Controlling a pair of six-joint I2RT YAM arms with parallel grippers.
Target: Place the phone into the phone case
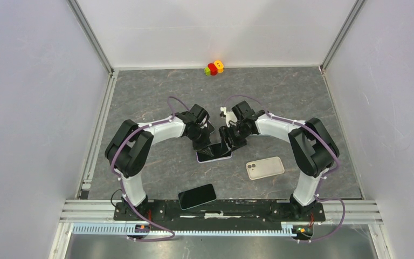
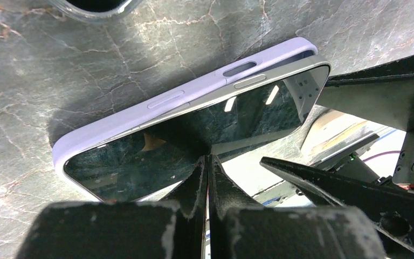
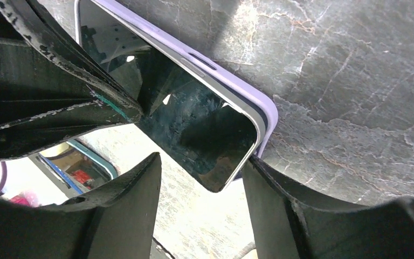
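Observation:
A phone [image 1: 215, 151] with a dark screen lies in a lilac phone case [image 1: 205, 158] at the table's middle. In the left wrist view the phone [image 2: 194, 127] shows its silver side edge along the case wall [image 2: 156, 105]. My left gripper [image 2: 207, 157] is shut, holding nothing, with its joined tips resting on the screen. My right gripper [image 3: 200, 162] is open and straddles one corner of the phone [image 3: 194, 118]. Its right finger [image 3: 280, 199] touches the corner of the case [image 3: 267, 116]. From above, the left gripper [image 1: 204, 141] and the right gripper [image 1: 232, 141] meet over the phone.
A second dark phone [image 1: 197, 196] lies near the front rail. A beige phone or case [image 1: 264, 168], camera side up, lies to the right. A small coloured toy [image 1: 214, 68] sits at the back wall. A clear rim [image 2: 97, 4] shows at the left wrist view's top edge.

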